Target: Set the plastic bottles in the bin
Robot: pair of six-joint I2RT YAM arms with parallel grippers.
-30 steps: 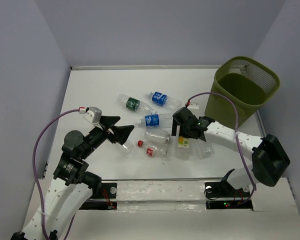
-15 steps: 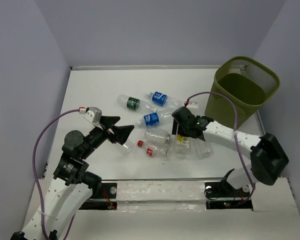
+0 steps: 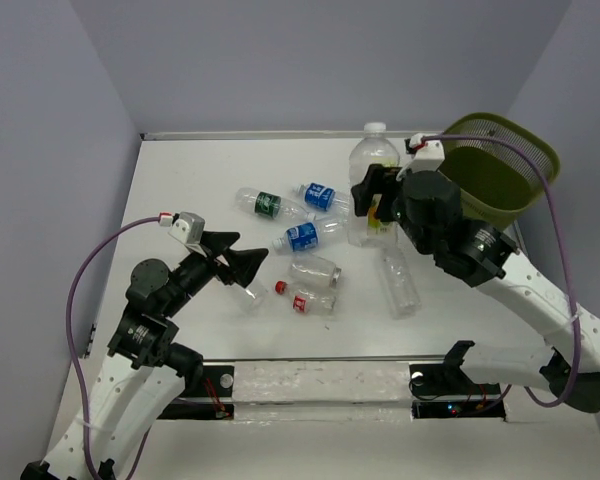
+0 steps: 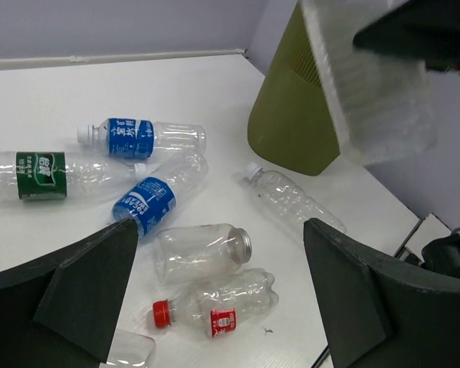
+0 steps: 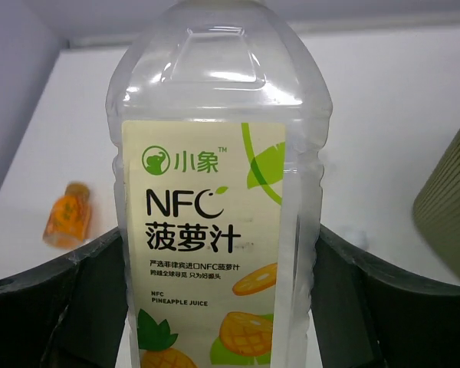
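While the left gripper [image 3: 246,252] gapes high above the table, the right gripper [image 3: 372,207] holds a bottle [image 3: 372,160] aloft beside the bin [image 3: 500,180].

Left arm sits raised, its claw [image 3: 248,250] gaping wide. Right arm reaches forward, raised, its claw [image 3: 372,197] clamped on an upright juice bottle [image 3: 372,160].

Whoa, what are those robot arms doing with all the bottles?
They are tidying plastic bottles into the green bin. The right gripper is squeezing a clear pineapple juice bottle and holds it up in the air beside the bin, not over it yet. The left gripper hangs wide open above the table, holding nothing. Several other bottles lie on their sides on the table, like the blue-label bottle and the red-cap bottle.
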